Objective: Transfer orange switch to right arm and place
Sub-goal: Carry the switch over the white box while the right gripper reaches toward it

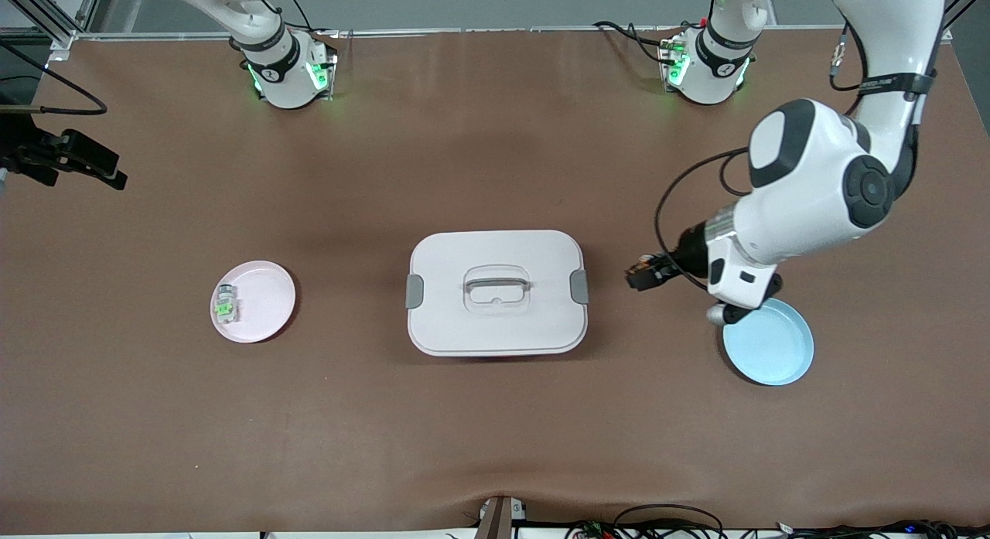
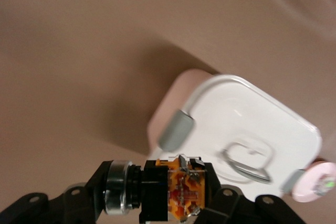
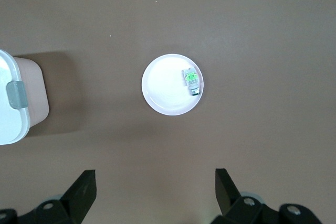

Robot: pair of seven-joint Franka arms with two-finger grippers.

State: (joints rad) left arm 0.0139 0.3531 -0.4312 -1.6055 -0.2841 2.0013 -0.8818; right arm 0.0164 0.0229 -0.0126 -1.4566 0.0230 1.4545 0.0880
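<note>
My left gripper [image 1: 643,276] is shut on the orange switch [image 1: 648,273], a small black block with an orange-copper middle and a silver ring at one end. It holds the switch up over bare table between the white lidded box [image 1: 496,291] and the blue plate [image 1: 773,346]. In the left wrist view the switch [image 2: 184,190] lies crosswise between the fingers of the left gripper [image 2: 163,195]. My right gripper [image 3: 155,174] is open and empty, high over the table beside the pink plate [image 3: 165,85]. It shows at the left edge of the front view.
The pink plate [image 1: 267,299] lies toward the right arm's end and holds a pale clear-grey part with a green centre [image 1: 226,305]. The box stands mid-table with its lid latched. The black device with a cable at the right arm's end is my right gripper, held high over the table.
</note>
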